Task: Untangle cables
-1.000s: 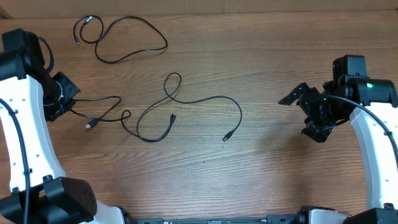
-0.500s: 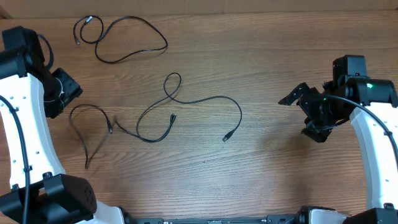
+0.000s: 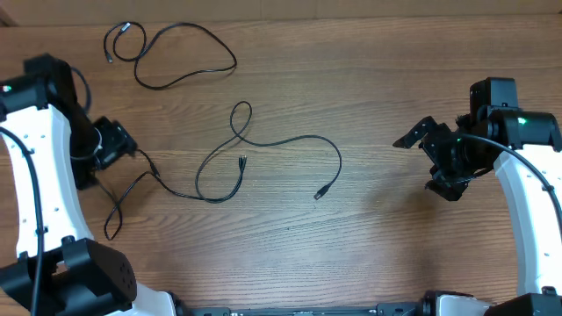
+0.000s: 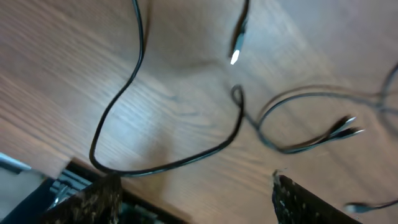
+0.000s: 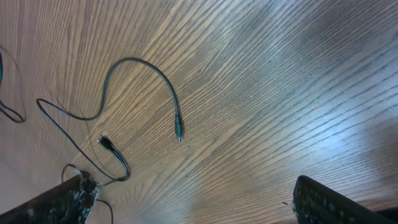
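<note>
Left gripper (image 4: 196, 182): jaws stand wide, nothing clamped. The short cable (image 4: 180, 163) lies slack on the table (image 4: 56, 74) and runs straight across the gap between the jaws. One bend looks close to the finger (image 4: 102, 196) on the view's left side; cannot tell whether it touches. Wide jaws high over a slack cord mean either ready to take it or finished with it. Cannot tell which.

Ahead of these jaws and off to one side, the short cable runs on into the loops of the long cable (image 3: 303, 137). Two silver-tipped plug ends (image 4: 347, 124) lie there side by side. The cords meet or cross at this spot; too thin to tell if any knot is left. Judgement: this contact is the remaining work.

Right gripper (image 5: 191, 183): jaws as wide as they go, empty, hanging above bare wood. The long cable's free plug (image 5: 178, 132) lies ahead of the jaws, between their lines, not touched. Judgement: this arm waits clear so it does not drag the cord, yet it faces the end it could pull.

The third cable (image 3: 161, 86) is coiled loosely by itself, well apart from both sets of jaws and from the other cords. It looks done.
</note>
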Robot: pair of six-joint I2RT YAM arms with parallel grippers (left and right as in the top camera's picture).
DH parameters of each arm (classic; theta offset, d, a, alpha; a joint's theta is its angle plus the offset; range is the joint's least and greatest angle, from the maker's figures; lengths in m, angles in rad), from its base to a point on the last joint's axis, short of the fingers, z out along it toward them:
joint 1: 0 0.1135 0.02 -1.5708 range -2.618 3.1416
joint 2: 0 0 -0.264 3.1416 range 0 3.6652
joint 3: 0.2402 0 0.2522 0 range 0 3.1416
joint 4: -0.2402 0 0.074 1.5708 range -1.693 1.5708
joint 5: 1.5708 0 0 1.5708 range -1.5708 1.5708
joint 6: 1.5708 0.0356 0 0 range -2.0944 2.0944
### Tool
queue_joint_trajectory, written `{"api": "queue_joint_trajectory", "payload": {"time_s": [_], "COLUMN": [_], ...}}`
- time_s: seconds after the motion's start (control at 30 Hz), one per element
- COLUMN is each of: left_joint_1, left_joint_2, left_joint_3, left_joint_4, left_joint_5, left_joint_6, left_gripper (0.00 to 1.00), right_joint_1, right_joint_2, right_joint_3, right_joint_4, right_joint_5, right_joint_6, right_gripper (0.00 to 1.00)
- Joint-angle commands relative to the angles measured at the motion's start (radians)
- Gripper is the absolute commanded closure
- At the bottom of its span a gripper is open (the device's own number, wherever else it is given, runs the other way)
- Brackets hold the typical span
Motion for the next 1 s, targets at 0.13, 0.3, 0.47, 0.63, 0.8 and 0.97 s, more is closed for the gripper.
{"api": "queue_joint_trajectory", "payload": {"time_s": [0.13,0.3,0.47,0.63,0.8,0.97], "left_joint_1": [-0.054,-0.055,-0.054,-0.052,-0.041,-0.041], "left_joint_2": [0.01,0.01,0.01,0.008,0.0,0.0], "left_joint_3": [-0.248,-0.294,-0.292,-0.064,0.373,0.539], "left_joint_4": [0.146,0.225,0.233,0.108,-0.039,-0.127], "left_joint_5": [-0.018,-0.018,-0.005,0.13,0.159,0.156], "left_joint_6": [0.071,0.071,0.07,0.07,0.063,0.064], "left_gripper": [0.22,0.47,0.96,0.96,0.96,0.78], "right_joint_1": [-0.005,-0.005,-0.005,-0.005,-0.005,-0.005], "right_joint_2": [0.001,0.001,0.001,0.001,0.001,0.001], "right_joint_3": [0.006,0.006,0.006,0.006,0.006,0.006], "right_joint_4": [0.002,0.002,0.002,0.002,0.002,0.002], "right_joint_5": [0.006,0.006,0.006,0.006,0.006,0.006], "right_joint_6": [-0.008,-0.008,-0.008,-0.008,-0.008,-0.008], "right_gripper": [0.0,0.0,0.0,0.0,0.0,0.0]}}
